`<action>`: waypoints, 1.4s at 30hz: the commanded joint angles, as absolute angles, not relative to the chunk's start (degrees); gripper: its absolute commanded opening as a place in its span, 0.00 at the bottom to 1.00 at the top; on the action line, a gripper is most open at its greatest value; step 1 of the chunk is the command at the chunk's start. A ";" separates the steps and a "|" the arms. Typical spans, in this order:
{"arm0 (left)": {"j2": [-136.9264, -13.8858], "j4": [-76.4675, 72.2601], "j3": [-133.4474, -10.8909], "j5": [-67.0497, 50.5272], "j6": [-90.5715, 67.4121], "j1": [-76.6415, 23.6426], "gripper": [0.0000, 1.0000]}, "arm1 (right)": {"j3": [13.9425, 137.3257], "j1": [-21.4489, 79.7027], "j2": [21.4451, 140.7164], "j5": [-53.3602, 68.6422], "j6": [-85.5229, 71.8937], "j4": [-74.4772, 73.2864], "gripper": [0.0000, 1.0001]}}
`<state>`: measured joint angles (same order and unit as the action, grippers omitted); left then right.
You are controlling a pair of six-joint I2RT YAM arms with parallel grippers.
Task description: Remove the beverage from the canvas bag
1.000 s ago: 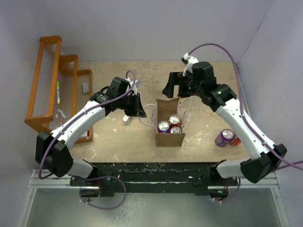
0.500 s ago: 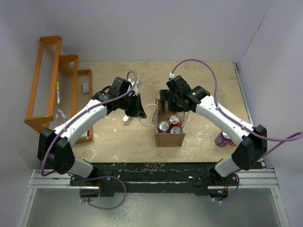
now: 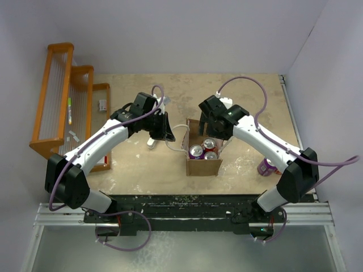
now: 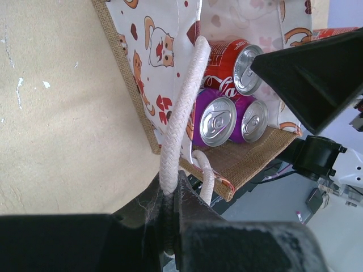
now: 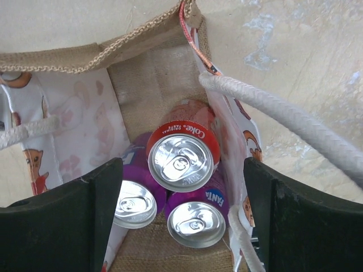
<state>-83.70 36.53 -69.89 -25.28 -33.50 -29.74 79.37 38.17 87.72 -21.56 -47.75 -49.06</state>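
Three cans (image 5: 182,154) half-hidden inside canvas bag (image 5: 148,89)

canvas bag (image 3: 203,166), 3 cans (image 3: 196,151) inside

Cord handle (image 4: 180,130): lower end hidden between the blurred fingers of the left gripper (image 4: 169,226).
Purple can (image 5: 134,204): partly covered by one finger (image 5: 62,226) of the right gripper (image 5: 181,164).
Finger bases: cut off at the lower edge.

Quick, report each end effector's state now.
Left end effector: shut on the cord handle of the bag.
Right end effector: open, above the red can in the bag.
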 commanded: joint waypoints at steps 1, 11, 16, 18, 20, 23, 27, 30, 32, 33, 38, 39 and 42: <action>-84.25 35.37 -71.90 -25.14 -33.76 -29.55 0.00 | 79.60 38.14 89.10 -22.15 -54.16 -51.50 0.87; -84.64 35.33 -72.15 -25.02 -33.38 -29.54 0.00 | 74.45 38.06 90.06 -20.88 -55.44 -49.24 0.84; -84.82 35.27 -72.15 -25.16 -33.39 -29.53 0.00 | 74.20 38.06 92.55 -19.65 -56.00 -48.86 0.83; -84.90 35.33 -72.24 -25.21 -33.31 -29.53 0.00 | 73.38 38.11 93.12 -19.30 -56.24 -48.40 0.84; -84.93 35.37 -72.55 -25.21 -33.21 -29.53 0.00 | 71.95 38.09 93.45 -18.51 -56.23 -47.09 0.84; -85.04 35.84 -73.35 -25.13 -32.86 -29.53 0.00 | 70.58 38.02 94.54 -17.04 -56.26 -45.75 0.84; -85.08 36.03 -73.69 -25.14 -32.69 -29.53 0.00 | 70.89 38.07 96.30 -16.39 -55.43 -45.37 0.82; -84.97 36.01 -73.78 -25.29 -32.70 -29.53 0.00 | 71.10 38.03 97.24 -15.62 -54.94 -45.02 0.81; -84.70 36.13 -73.87 -25.26 -32.67 -29.53 0.00 | 70.90 38.04 97.46 -15.31 -54.98 -44.99 0.80; -84.38 36.20 -73.89 -25.19 -32.60 -29.51 0.00 | 70.73 38.06 97.47 -15.10 -54.99 -44.85 0.80; -83.36 36.47 -73.23 -24.94 -32.72 -29.49 0.00 | 69.87 38.04 97.84 -13.65 -54.62 -43.77 0.83; -83.14 36.54 -73.03 -24.89 -32.85 -29.53 0.00 | 69.72 38.05 98.09 -13.15 -54.37 -43.51 0.84; -82.56 36.56 -72.65 -24.96 -33.25 -29.54 0.00 | 69.82 37.99 98.68 -12.94 -54.15 -43.50 0.81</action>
<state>-84.84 37.04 -71.55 -25.21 -33.39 -29.69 71.05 38.06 97.27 -16.08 -54.35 -41.41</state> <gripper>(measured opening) 0.076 0.830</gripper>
